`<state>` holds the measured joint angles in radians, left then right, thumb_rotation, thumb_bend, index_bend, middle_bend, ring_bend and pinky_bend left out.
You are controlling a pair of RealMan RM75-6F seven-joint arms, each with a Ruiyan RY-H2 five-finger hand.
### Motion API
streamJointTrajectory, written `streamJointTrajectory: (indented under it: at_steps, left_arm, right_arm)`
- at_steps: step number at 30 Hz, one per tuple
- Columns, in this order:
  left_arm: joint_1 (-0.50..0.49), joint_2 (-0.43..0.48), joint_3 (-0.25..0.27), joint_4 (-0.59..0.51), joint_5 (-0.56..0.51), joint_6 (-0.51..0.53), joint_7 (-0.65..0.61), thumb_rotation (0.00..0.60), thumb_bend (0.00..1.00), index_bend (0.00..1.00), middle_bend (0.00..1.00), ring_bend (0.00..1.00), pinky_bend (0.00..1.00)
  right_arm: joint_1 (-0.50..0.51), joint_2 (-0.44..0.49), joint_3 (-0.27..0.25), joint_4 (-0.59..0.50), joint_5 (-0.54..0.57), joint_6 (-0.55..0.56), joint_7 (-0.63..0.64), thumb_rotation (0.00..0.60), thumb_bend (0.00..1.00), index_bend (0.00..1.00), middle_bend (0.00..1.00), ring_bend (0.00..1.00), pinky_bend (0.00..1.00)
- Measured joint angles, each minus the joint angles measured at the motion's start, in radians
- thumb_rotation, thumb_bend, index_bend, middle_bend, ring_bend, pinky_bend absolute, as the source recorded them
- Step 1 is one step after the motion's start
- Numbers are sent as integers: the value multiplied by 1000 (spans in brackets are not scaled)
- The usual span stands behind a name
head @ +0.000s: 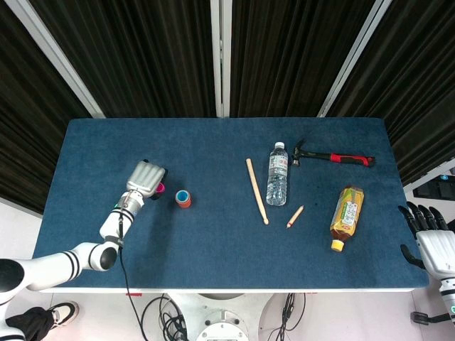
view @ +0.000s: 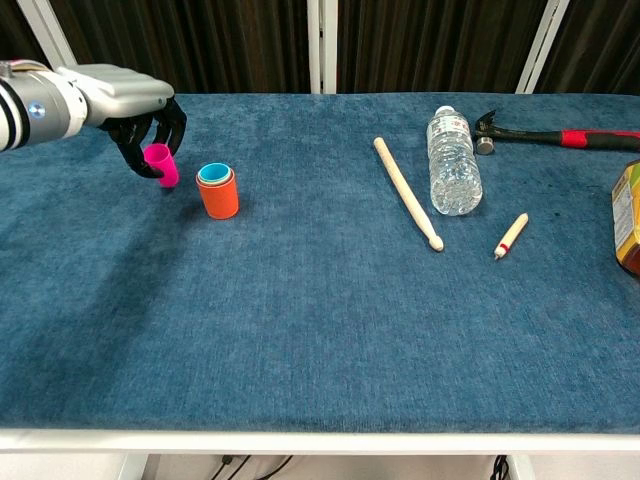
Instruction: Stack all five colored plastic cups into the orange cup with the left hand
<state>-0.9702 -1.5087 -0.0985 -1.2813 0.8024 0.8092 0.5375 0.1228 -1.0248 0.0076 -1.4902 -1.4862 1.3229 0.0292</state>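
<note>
From the head view: held above a blue table (head: 213, 227), a left hand (head: 144, 180) covering most of a pink cup (head: 161, 188), only a sliver of pink showing at its right edge; standing just to the right, apart from the hand, an orange cup (head: 183, 199) with a blue cup (head: 183, 195) nested inside. Further right, lying on the cloth: a wooden stick (head: 257, 190), a clear water bottle (head: 278, 172) with no readable label, a hammer (head: 333, 157) with a red and black handle, a small pencil (head: 295, 216), and a tea bottle (head: 346, 216) with a yellow-green label, its printing too small to read. Hanging off the table's right edge, the right hand (head: 429, 240), fingers spread and holding nothing. From the chest view: the left hand (view: 140, 112) curling dark fingers (view: 176, 118) around the pink cup (view: 160, 165), gripping it near the rim, the cup tilting and seeming raised off the cloth, though contact underneath being hard to tell. Sitting near on the right, not touching, the orange cup (view: 219, 196) with the blue cup (view: 214, 173) showing at its mouth. Lying beyond: the stick (view: 407, 192), the water bottle (view: 453, 162), the hammer (view: 555, 136), the pencil (view: 510, 235), and the tea bottle (view: 629, 220) cut off by the frame edge.
</note>
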Motion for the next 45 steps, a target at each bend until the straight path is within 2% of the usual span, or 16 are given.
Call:
streamJointTrajectory:
  at_steps: [7,14,21,27,41,43,45]
  left_arm:
    - [-7,93,-29,-128,-7,42,31,600,285,549,535,561,331]
    - [-7,180,-57,-302,-57,63,33,600,284,547,534,561,327]
    - [-19,206,-46,-396,-73,78,57,600,283,544,531,560,324]
    - [-27,170,-44,-389,-73,75,38,600,282,535,525,558,330]
    - [-55,89,-33,-285,-87,56,22,600,282,526,519,552,330]
    - [-55,85,-30,-277,-88,53,19,600,277,491,490,526,329]
    - [-54,84,-27,-273,-89,47,14,600,256,390,414,440,315]
  right_arm:
    - [-2,3,1,-5,-7,10,3,600,327,0,0,0,0]
    - [-6,9,-1,-11,-15,21,7,600,327,0,0,0,0]
    - [-12,11,-6,-13,-27,33,11,600,327,0,0,0,0]
    - [-12,10,-5,-10,-21,29,12,600,327,0,0,0,0]
    - [-3,6,-1,6,-8,7,25,600,327,0,0,0,0]
    - [-3,6,0,8,-7,7,27,600,327,0,0,0,0]
    - [-3,6,0,9,-7,6,27,600,327,0,0,0,0]
